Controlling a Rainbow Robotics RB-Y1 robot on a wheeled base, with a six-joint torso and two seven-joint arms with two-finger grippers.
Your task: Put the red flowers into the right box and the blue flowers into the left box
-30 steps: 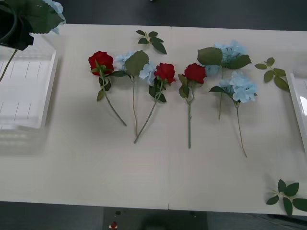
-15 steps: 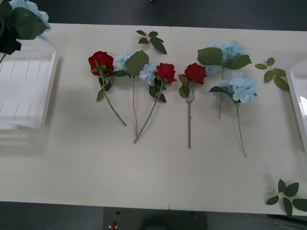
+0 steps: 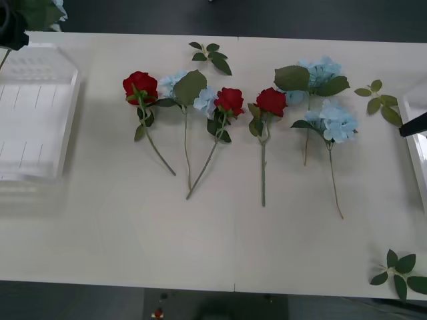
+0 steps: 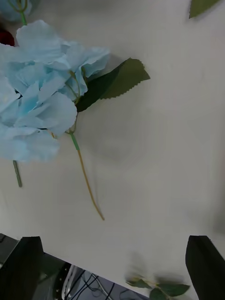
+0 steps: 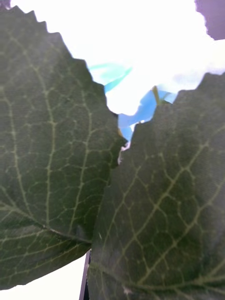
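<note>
Three red flowers [image 3: 140, 85], [image 3: 229, 100], [image 3: 271, 101] lie in a row across the table's middle. Blue flowers lie among them: one [image 3: 200, 99] between the first two roses, two more [image 3: 321, 69], [image 3: 337, 121] to the right. My left gripper [image 3: 8, 30] is at the far left corner above the left box [image 3: 33, 113], shut on a blue flower [image 3: 40, 12] whose big leaves [image 5: 56, 154] cover the left wrist view. My right gripper [image 3: 407, 130] pokes in by the right box [image 3: 417, 143]; its fingers [image 4: 23, 267] stand open over the box's edge.
Flowerless leaf sprigs lie at the table's far middle [image 3: 212, 57], far right [image 3: 380, 99] and near right corner [image 3: 400, 270]. The table's front half is bare but for stem ends and the near right sprig.
My left gripper has carried its blue flower farther back and to the left, nearly out of the front view. The right gripper's dark tip has come in at the right edge.
</note>
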